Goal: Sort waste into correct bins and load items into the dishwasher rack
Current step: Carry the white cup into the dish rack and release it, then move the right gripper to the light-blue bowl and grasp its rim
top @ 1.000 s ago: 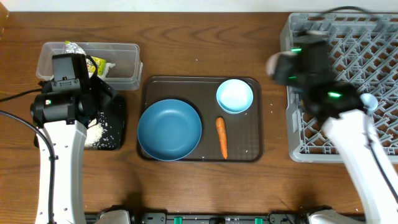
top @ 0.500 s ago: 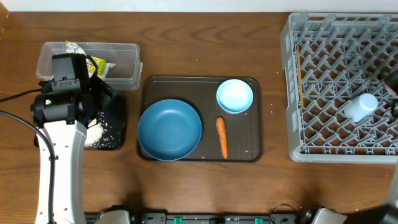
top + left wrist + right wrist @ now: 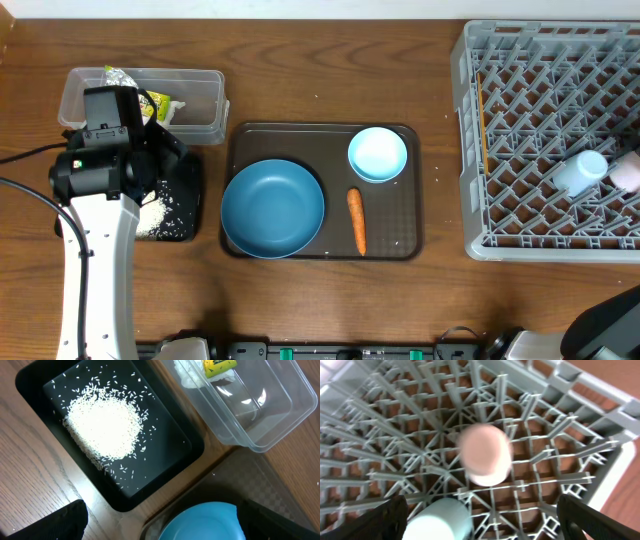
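The right fingers (image 3: pixel 380 522) stand wide apart and empty. Beyond them, 2 cups sit in the rack (image 3: pixel 560 405): a pale-blue cup (image 3: pixel 445 519) at lower left and a blurred pinkish cup (image 3: pixel 485 457) mid-frame. The left fingers (image 3: pixel 50 525), also apart, hover above the rice (image 3: pixel 102 427) in the black tray (image 3: pixel 170 460), with the blue dish farther off.

Waste, dishes and grey dishwasher rack (image 3: pixel 520 120), seen from above.
White rice (image 3: pixel 102 427) heaped in black tray (image 3: pixel 167 430); yellow-green wrapper (image 3: pixel 218 366) and white tissue (image 3: pixel 187 375) in clear tub (image 3: pixel 195 100); orange carrot (image 3: pixel 356 220) beside upright dark-blue dish (image 3: pixel 272 208), pale-blue bowl (image 3: pixel 377 153) near both; pale-blue cup (image 3: pixel 580 172) and blurred pinkish cup (image 3: pixel 625 170) side by side in rack.
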